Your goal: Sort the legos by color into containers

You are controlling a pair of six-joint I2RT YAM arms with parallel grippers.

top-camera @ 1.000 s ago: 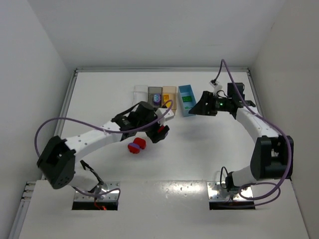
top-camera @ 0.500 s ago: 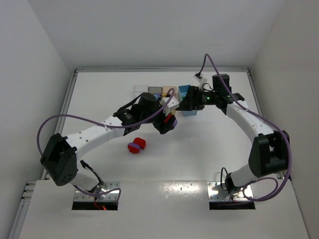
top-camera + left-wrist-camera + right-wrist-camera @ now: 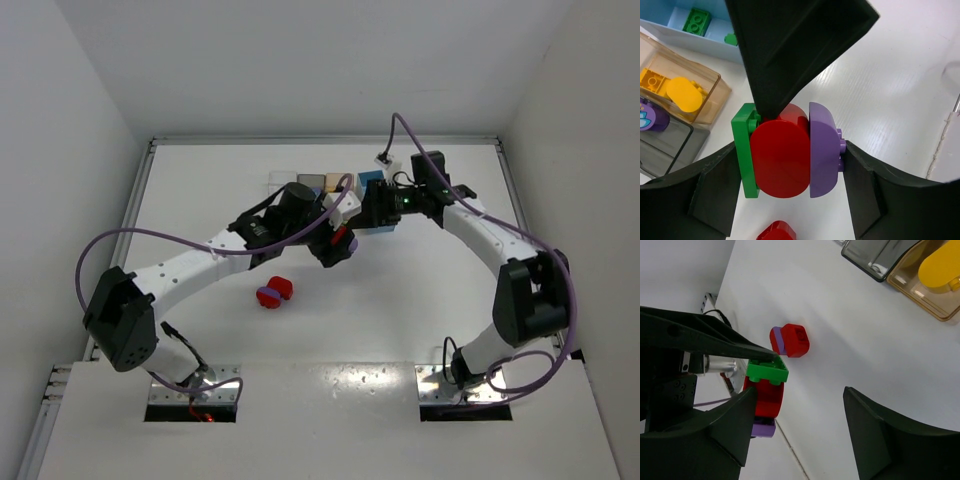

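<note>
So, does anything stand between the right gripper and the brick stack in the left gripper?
Nothing visible does. The open right gripper is close beside the green-red-purple stack; the left gripper clamps only its green and purple ends.

A stack (image 3: 780,165) of three legos, a green plate, a red rounded brick and a purple rounded brick pressed side by side, is clamped in the left gripper (image 3: 790,150). A red-and-purple clump (image 3: 272,293) lies on the table nearer the arm bases. In the row of containers, the light blue bin (image 3: 690,39) holds green bricks (image 3: 696,21), the tan bin (image 3: 710,105) holds yellow pieces (image 3: 684,95), the smoky grey bin (image 3: 670,145) holds what looks like a purple piece (image 3: 651,117), and the clear bin (image 3: 283,180) stands at the left end.
</note>
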